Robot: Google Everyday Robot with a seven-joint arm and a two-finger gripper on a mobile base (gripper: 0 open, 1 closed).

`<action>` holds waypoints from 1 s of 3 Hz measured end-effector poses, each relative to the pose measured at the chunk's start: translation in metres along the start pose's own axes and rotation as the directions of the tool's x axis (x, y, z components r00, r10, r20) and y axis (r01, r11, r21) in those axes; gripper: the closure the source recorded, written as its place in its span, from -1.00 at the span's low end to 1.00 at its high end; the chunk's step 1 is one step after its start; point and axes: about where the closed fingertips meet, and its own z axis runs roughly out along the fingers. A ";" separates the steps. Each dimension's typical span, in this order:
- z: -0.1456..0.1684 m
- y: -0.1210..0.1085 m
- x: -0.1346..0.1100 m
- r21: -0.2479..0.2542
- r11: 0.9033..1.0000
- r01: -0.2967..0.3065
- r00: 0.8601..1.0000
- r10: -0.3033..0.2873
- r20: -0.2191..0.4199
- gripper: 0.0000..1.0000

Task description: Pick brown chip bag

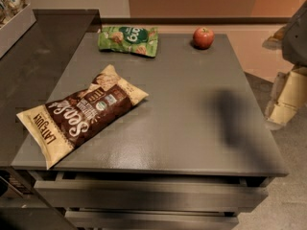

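Note:
The brown chip bag [84, 111] lies flat on the grey table top [192, 114] near its front left corner. It is long, with a dark brown middle, white script and tan ends printed "LATE JULY", and it runs diagonally from front left to back right. My gripper [284, 99] shows at the right edge of the camera view as pale cream parts under a grey arm piece. It is off the table's right side, far from the bag, and holds nothing that I can see.
A smaller green snack bag [128, 40] lies at the table's back left. A red apple [203, 37] stands at the back right. A darker counter [29, 66] adjoins the table on the left. Drawers [144, 195] sit below the front edge.

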 end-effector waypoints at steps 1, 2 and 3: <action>0.000 0.000 0.000 0.000 1.000 0.000 1.000 0.000 0.000 -1.00; -0.002 -0.003 -0.008 -0.015 1.000 0.014 0.999 -0.014 0.028 -1.00; 0.003 -0.010 -0.041 -0.022 0.996 0.083 0.993 -0.081 0.088 -1.00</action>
